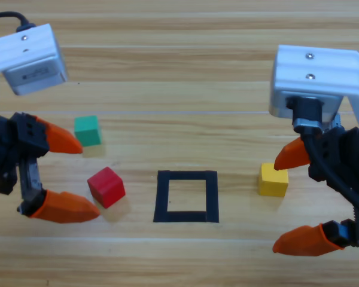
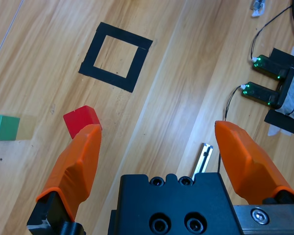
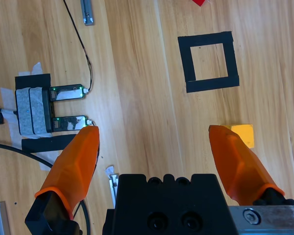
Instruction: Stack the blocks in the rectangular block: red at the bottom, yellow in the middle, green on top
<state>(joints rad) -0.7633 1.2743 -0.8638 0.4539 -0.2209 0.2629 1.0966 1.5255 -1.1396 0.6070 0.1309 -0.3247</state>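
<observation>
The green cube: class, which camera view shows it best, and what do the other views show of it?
The high view: the green cube sits whole and unobstructed above the red cube. The left wrist view catches it only at the picture's left edge, partly cut off. The right wrist view does not show it at all.

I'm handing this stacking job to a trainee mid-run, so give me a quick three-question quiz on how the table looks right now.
1. True or false: the black tape square already holds a cube.
2. Which cube lies nearest the left gripper? A) green cube B) red cube C) yellow cube
3. Fill in: the right gripper hangs open with the ______ cube just beside its upper jaw.

Key:
1. False. Bare wood shows inside the outline, and all three cubes sit apart on the table.
2. B. The red cube is just off the left gripper's lower jaw, not between the jaws.
3. Yellow.
</observation>
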